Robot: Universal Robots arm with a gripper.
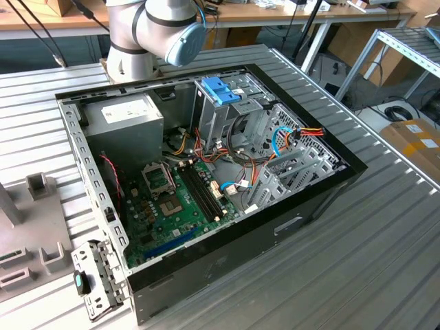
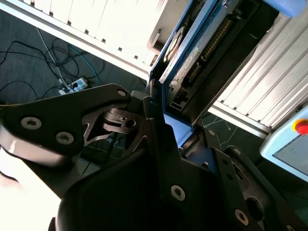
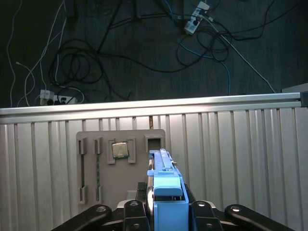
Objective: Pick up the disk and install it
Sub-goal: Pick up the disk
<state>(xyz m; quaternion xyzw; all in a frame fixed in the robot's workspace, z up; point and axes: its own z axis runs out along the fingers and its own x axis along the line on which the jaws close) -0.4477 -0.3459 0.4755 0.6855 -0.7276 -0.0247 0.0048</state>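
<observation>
Gripper is closed on the disk: in the first wrist view its black fingers press against both flanks of the blue carrier, and no gap shows on either side. The disk is therefore in the tool itself, held on edge with its narrow blue side toward that camera. Its long axis runs straight out from the fingers toward the grey parts tray on the ribbed table. The disk's far tip lines up with the tray's edge beside an empty square recess, and a processor chip sits in the neighbouring pocket. I judge the disk to hang above the tray without touching it, though the height is hard to read. The second wrist view shows the same hold from the side, with the disk's blue rail, dark body and connector end projecting beyond the gripper. In the exterior view the open computer case stands just beside the tray, on the exterior view's right of it. The upright metal drive cage with its pale blue tab is well apart from the tray, at the case's far side.
</observation>
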